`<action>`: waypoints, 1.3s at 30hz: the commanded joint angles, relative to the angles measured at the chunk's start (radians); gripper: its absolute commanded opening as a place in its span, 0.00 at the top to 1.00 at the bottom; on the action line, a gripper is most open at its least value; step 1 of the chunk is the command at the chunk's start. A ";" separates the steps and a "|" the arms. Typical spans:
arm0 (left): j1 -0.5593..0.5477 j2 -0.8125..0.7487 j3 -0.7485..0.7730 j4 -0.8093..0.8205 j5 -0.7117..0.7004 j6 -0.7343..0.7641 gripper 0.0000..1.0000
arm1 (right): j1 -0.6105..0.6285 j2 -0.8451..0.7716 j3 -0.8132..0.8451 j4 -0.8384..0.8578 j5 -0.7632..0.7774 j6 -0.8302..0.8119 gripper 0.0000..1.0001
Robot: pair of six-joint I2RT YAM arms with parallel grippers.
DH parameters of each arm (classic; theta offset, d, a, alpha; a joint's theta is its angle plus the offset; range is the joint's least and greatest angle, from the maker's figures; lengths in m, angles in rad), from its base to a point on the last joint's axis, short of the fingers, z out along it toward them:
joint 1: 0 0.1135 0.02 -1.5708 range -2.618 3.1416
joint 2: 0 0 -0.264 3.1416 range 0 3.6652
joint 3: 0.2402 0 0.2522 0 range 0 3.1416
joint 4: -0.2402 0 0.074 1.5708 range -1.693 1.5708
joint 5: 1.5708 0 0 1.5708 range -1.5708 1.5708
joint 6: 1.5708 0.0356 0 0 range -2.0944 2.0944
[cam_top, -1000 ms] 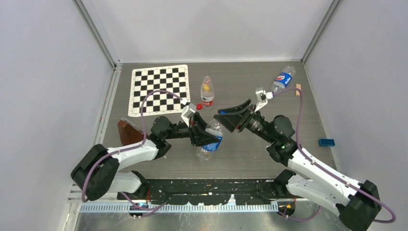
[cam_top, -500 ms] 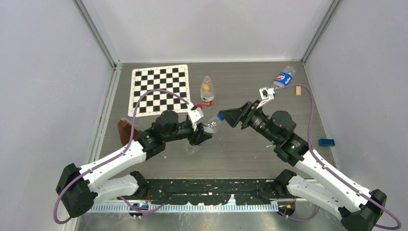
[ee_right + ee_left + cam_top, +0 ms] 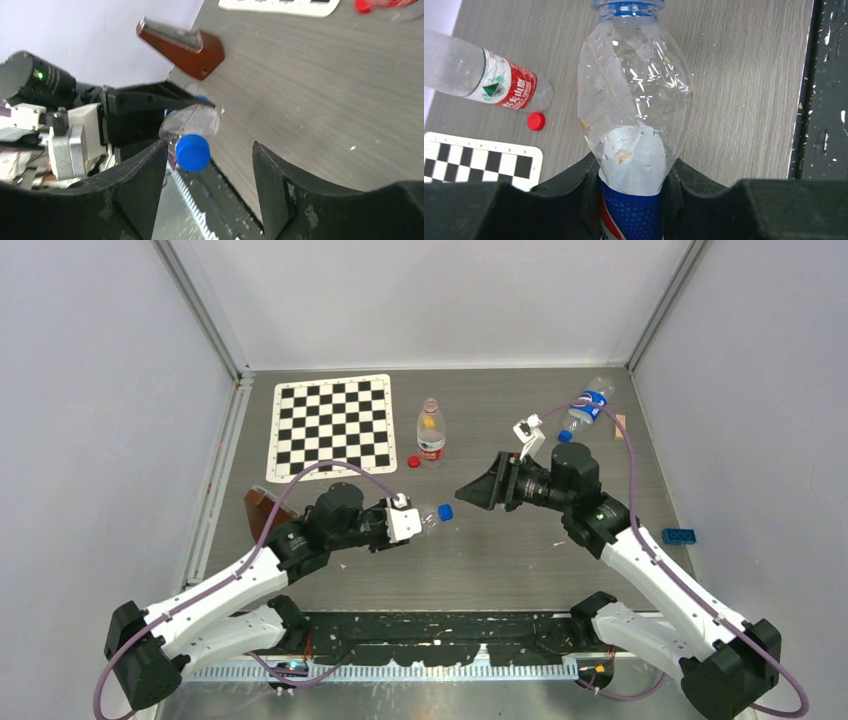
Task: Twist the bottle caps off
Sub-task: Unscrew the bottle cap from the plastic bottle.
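2 caps are left to deal with. One blue cap (image 3: pixel 193 152) sits on the neck of the blue-labelled bottle (image 3: pixel 634 100). The left claw (image 3: pixel 634 162) is clamped around that bottle's label end and seems to hold it clear of the bench (image 3: pixel 500 560), neck pointing toward the right arm.

Compared with a second ago, the left arm is drawn back toward its own side. The bottle now lies nearly level, where before it sat tucked under both claws. The right claw (image 3: pixel 208 146) is off the cap, its jaws wide with nothing between them. It faces the cap from just beside it and is lined up on it in the wrist view.

So the 2 arms are parted. This reads as a release between twists, not a finished removal, and I cannot tell whether the cap is any looser.

Of the other 2 bottles, only the red-labelled one looks done:
- The red-labelled bottle (image 3: pixel 431 435) stands beside the checkered mat (image 3: pixel 335 425), with the red cap (image 3: pixel 413 462) lying on the bench just next to it.
- The far bottle (image 3: pixel 590 403) lies at the back right, with its blue cap (image 3: pixel 565 436) still on its neck.

Next, the right claw probably has to close on the cap again and turn.
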 commanded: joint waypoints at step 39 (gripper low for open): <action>-0.003 0.016 0.022 0.013 -0.013 0.084 1.00 | 0.054 0.150 -0.118 0.250 -0.272 0.032 0.44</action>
